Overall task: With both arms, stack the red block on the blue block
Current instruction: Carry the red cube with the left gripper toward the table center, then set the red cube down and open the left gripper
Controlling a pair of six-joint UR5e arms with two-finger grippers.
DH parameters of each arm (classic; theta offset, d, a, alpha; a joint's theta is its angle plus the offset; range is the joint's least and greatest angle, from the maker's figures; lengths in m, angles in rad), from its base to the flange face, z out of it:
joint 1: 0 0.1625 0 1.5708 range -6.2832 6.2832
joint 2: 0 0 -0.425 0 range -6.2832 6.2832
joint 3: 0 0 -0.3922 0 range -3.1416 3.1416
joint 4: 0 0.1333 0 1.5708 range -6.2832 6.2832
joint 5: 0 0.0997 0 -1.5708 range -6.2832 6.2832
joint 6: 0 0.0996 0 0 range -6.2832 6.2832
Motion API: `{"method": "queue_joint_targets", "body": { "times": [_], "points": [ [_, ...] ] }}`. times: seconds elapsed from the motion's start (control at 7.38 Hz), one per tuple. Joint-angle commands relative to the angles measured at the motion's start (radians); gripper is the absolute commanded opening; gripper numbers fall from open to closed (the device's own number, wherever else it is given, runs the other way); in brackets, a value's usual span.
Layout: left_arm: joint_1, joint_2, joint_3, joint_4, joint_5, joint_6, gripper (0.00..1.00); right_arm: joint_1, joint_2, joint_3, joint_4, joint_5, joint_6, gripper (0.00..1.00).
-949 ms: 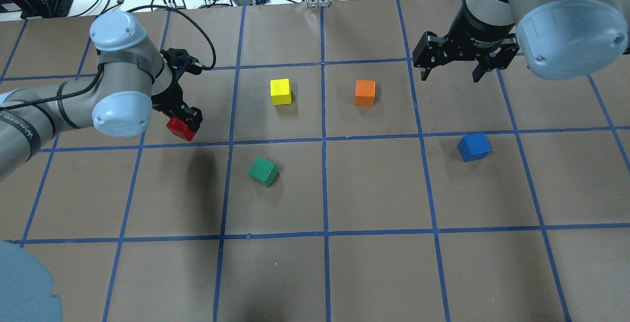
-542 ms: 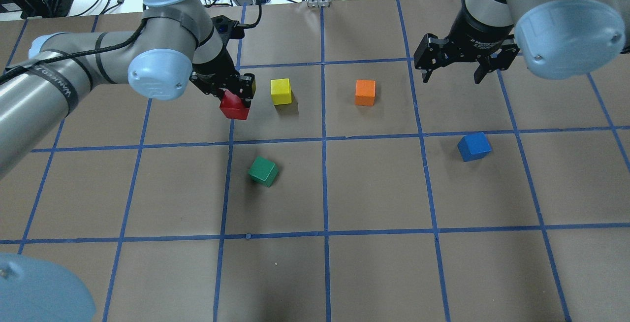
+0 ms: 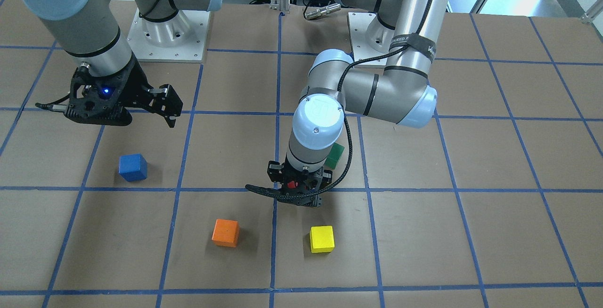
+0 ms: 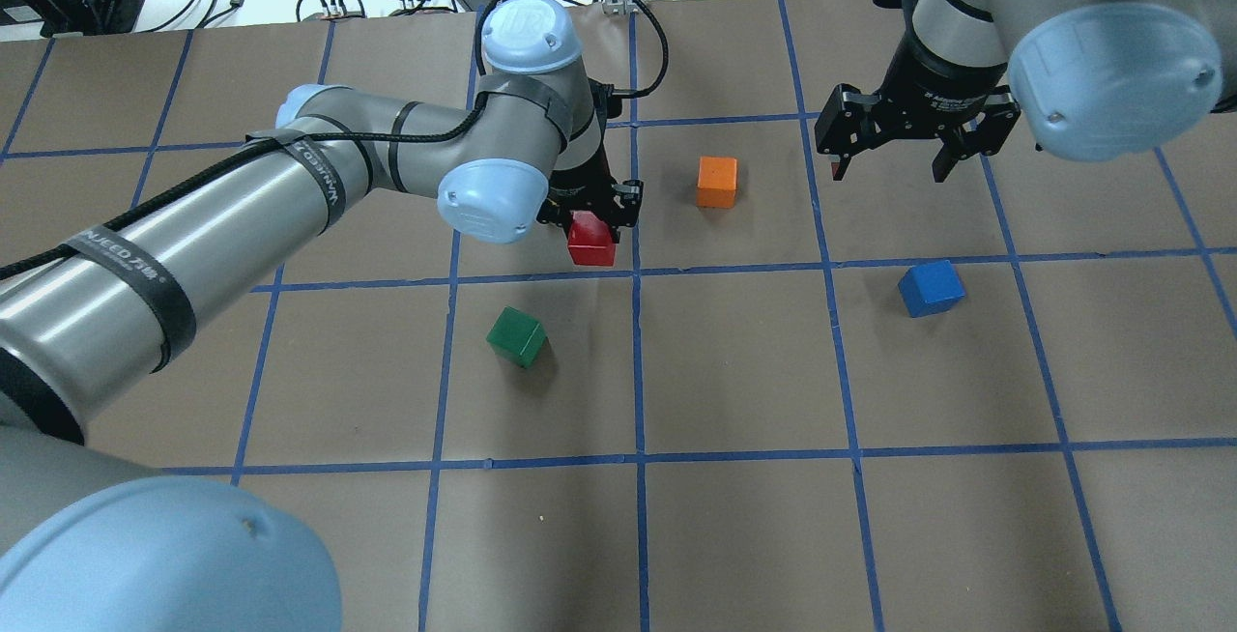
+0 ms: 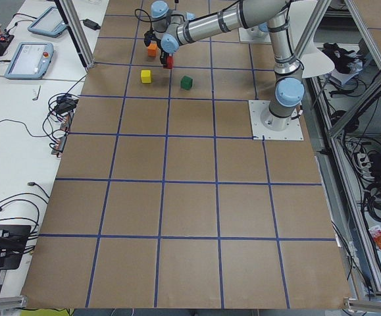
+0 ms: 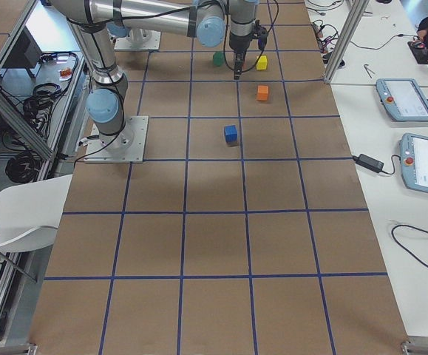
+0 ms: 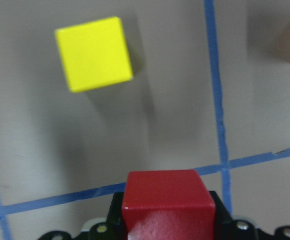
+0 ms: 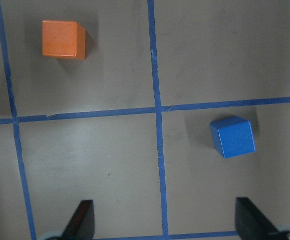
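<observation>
Nearest to the robot, the green block point(image 4: 517, 336) lies where it lay before, and the blue block point(image 4: 931, 288) also has not moved; it sits alone in its square on the right side, with nothing touching it. A little farther, the change is clear: the left gripper point(image 3: 293, 186), its fingers closed tight on the red block point(image 4: 591, 245), has travelled in less than a second from the left part of the table almost to the centre tape line, passing the yellow block point(image 7: 93, 53). The red block seems lifted free of the paper. On the right side, the right gripper point(image 4: 889, 160) has stayed hovering with fingers spread wide and empty. I judge the red block is being brought toward the right arm's side, perhaps for a transfer; stacking is not yet begun.
</observation>
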Motion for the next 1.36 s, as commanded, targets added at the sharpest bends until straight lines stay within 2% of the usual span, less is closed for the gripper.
{"method": "queue_joint_targets", "body": {
  "times": [0.0, 0.14, 0.41, 0.68, 0.95, 1.08, 1.22],
  "points": [
    [-0.026, -0.062, -0.005, 0.058, 0.003, -0.022, 0.79, -0.019, 0.001, 0.017, -0.012, -0.002, -0.003, 1.00],
    [-0.025, -0.058, -0.003, 0.074, -0.005, -0.020, 1.00, -0.027, 0.001, 0.019, -0.012, 0.003, -0.003, 1.00],
    [-0.014, -0.014, 0.004, 0.062, -0.008, -0.007, 1.00, -0.027, 0.001, 0.031, -0.012, 0.003, 0.000, 1.00],
    [0.034, 0.049, -0.044, 0.046, -0.002, 0.018, 1.00, -0.025, 0.001, 0.045, -0.009, 0.001, 0.006, 1.00],
    [0.163, 0.188, -0.032, -0.058, 0.036, 0.132, 1.00, -0.015, 0.003, 0.049, -0.050, 0.015, 0.020, 1.00],
    [0.214, 0.247, -0.034, -0.134, 0.073, 0.220, 1.00, 0.004, 0.025, 0.046, -0.076, 0.016, 0.041, 1.00],
    [0.278, 0.291, -0.032, -0.226, 0.072, 0.316, 1.00, 0.048, 0.059, 0.045, -0.124, 0.016, 0.113, 1.00]
  ]
}}
